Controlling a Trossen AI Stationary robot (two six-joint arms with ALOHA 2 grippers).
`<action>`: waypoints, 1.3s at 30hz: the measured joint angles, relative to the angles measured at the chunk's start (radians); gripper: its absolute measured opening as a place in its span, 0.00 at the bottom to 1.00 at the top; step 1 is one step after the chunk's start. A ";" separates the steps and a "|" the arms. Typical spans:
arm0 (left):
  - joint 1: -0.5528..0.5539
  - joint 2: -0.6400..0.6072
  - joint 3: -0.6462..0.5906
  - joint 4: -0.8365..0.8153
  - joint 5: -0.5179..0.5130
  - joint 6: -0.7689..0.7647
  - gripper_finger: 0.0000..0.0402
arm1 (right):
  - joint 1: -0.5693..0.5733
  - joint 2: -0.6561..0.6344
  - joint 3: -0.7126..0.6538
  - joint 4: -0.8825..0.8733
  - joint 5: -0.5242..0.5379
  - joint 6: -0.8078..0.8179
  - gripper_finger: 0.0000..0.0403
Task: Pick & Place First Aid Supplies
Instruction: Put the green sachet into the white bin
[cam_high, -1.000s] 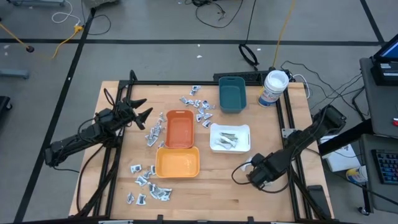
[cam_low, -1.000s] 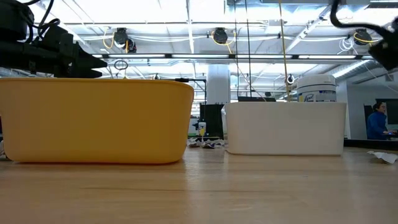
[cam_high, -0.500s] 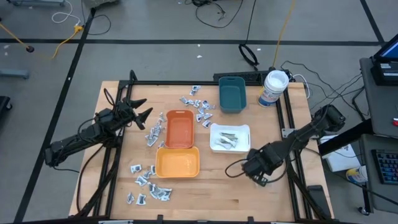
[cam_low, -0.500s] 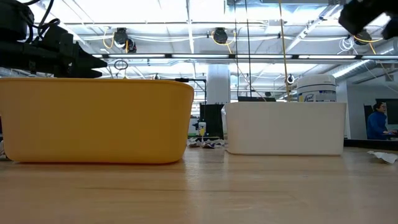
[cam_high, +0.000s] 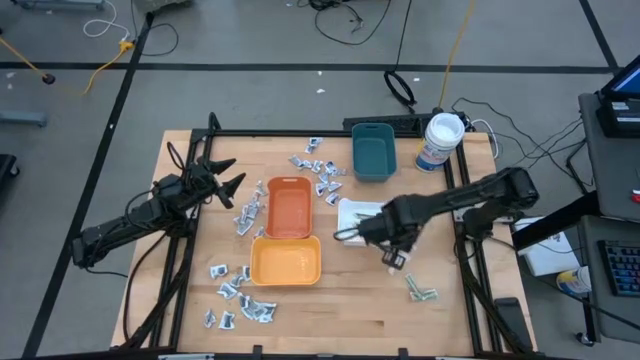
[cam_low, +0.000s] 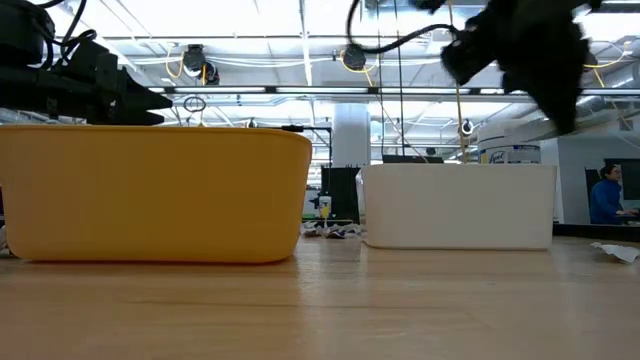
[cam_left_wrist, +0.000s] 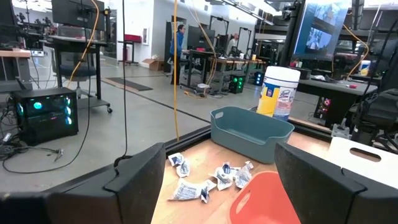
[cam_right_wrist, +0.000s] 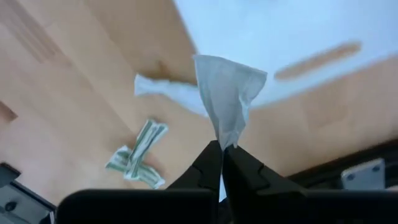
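Right gripper (cam_high: 393, 256) is over the table just off the white tray's (cam_high: 352, 207) near edge, fingers pinched together on one pale packet (cam_right_wrist: 225, 106) that hangs from the tips in the right wrist view. Left gripper (cam_high: 230, 177) hovers over the table's left side, near the far-left corner, fingers spread apart, nothing between them. Trays: four in all. One teal tray (cam_high: 373, 152) by the far edge, one orange tray (cam_high: 289, 207) mid-table, one yellow-orange tray (cam_high: 286, 262) just nearer the front edge, and the white one right of the orange. One white tub (cam_high: 440, 141) with blue label stands near the far-right corner. First aid supplies sit in several groups: a far cluster of sachets (cam_high: 316, 170) between orange and teal trays, count too small to tell exactly, roughly ten; a small bunch (cam_high: 248, 215) off the orange tray's left side; a near-left scatter (cam_high: 240, 293) by the front edge, about a dozen, exact count unclear. A few green-white strips (cam_high: 364, 226) lie in the white tray, partly hidden by the arm. One crossed pair of green strips (cam_high: 420, 290) lies on bare wood toward the near-right corner, well apart from the trays.
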 joint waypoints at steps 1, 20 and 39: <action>0.000 0.000 0.000 0.000 0.000 0.000 0.77 | -0.018 0.016 0.014 0.000 0.000 -0.031 0.01; 0.000 0.000 0.000 0.000 0.000 0.000 0.77 | -0.203 0.227 0.254 0.009 0.025 -0.293 0.01; 0.000 0.000 0.000 0.000 0.000 0.000 0.77 | -0.201 0.259 0.112 0.336 0.103 -0.398 0.01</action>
